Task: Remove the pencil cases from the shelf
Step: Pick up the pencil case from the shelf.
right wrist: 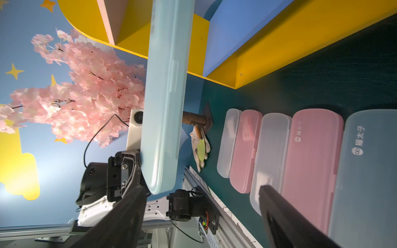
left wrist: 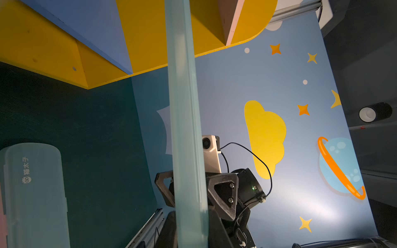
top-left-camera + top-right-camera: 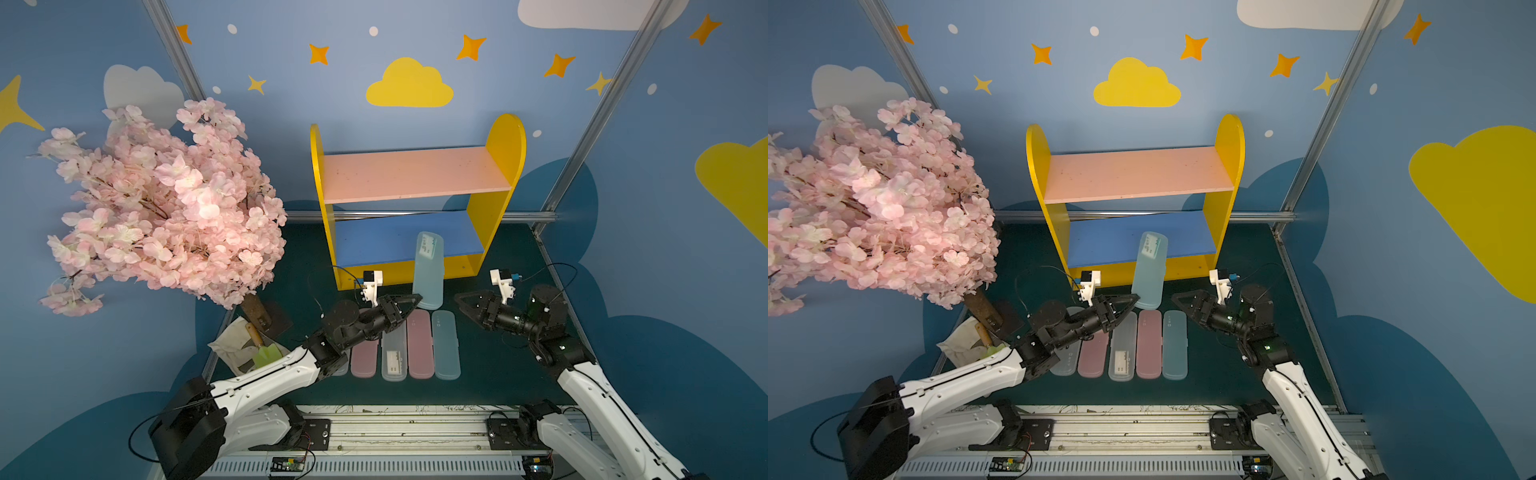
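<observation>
Presently, one long, round-ended pale teal translucent plastic pencil case [image 3: 429, 270] is up off the bench. The left end effector [image 3: 417, 297] pinches it across its thickness at the near end, jaws drawn in tight on it. The case's long axis runs toward the shelf, and a white label shows near the far end. In both top views that far end overlaps the blue lower board [image 3: 374, 243] of the small two-tier shelf with yellow round-topped side panels [image 3: 505, 141] and a pink upper board [image 3: 415, 172]. Contact with the blue board: cannot tell.

Five more cases lie flat in a row on the dark green bench [image 3: 498, 374] in front of the shelf, long axes toward it, packed close side by side. From the left arm's side:
- frosted clear case [image 3: 1068, 361], partly under the left arm
- pink case [image 3: 1093, 359]
- frosted clear case with a white insert [image 3: 1123, 336]
- second pink case [image 3: 1149, 345]
- second pale teal case [image 3: 1174, 345]

The right end effector [image 3: 459, 298] has its jaws spread wide with nothing between them. Its tips point at the held case from the opposite side, near it but apart.

An artificial pink blossom tree [image 3: 166, 199] stands at the bench's left edge. A white work glove [image 3: 230, 347] and a wooden-handled trowel with a light green blade [image 3: 266, 355] lie at its foot.
</observation>
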